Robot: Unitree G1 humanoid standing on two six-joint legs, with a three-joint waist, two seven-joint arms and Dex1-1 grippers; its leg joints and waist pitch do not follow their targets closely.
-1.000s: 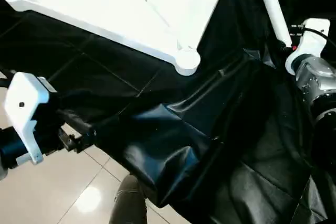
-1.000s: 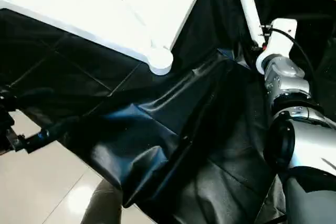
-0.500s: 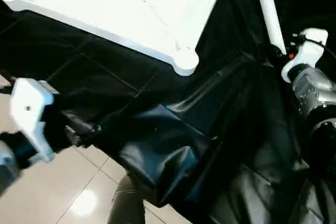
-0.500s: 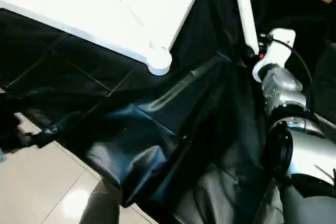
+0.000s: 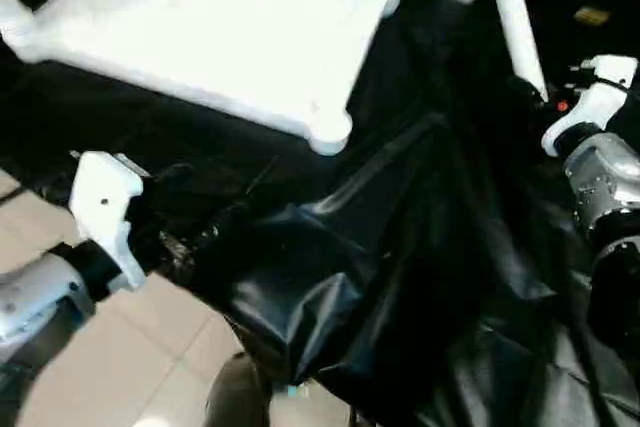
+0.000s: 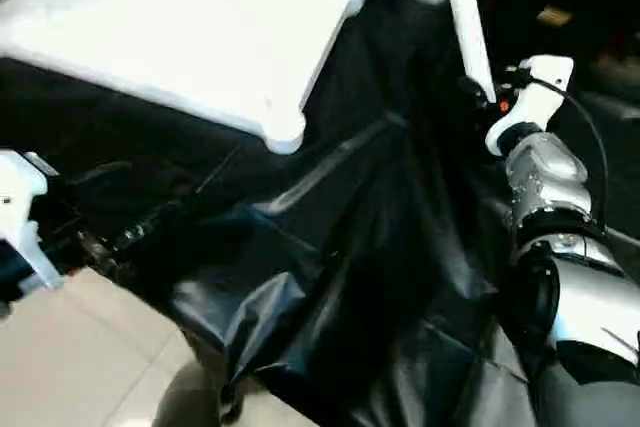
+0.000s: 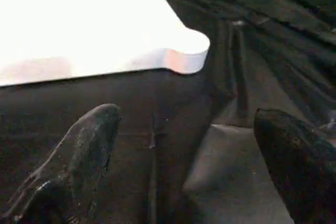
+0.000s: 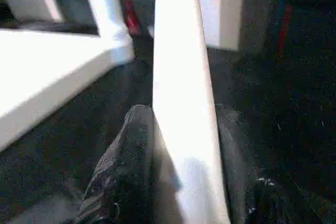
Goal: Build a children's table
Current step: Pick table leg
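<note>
Right gripper (image 8: 178, 182) clamps a white leg (image 8: 181, 103) near one end | left gripper (image 7: 184, 156) gapes empty, tabletop (image 7: 79, 19) just beyond its fingertips | judged: light, stiff, slick tube; grip firmly.

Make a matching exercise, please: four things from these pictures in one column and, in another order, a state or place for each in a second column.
Things:
1. left gripper
2. right gripper
3. tabletop
4. black sheet

States or places:
A. lies flat, a round corner socket toward the robot
B. closed around a white leg
C. open, holding nothing
D. crumpled, hanging over the table edge

Pairs: 1-C, 2-B, 3-A, 4-D
</note>
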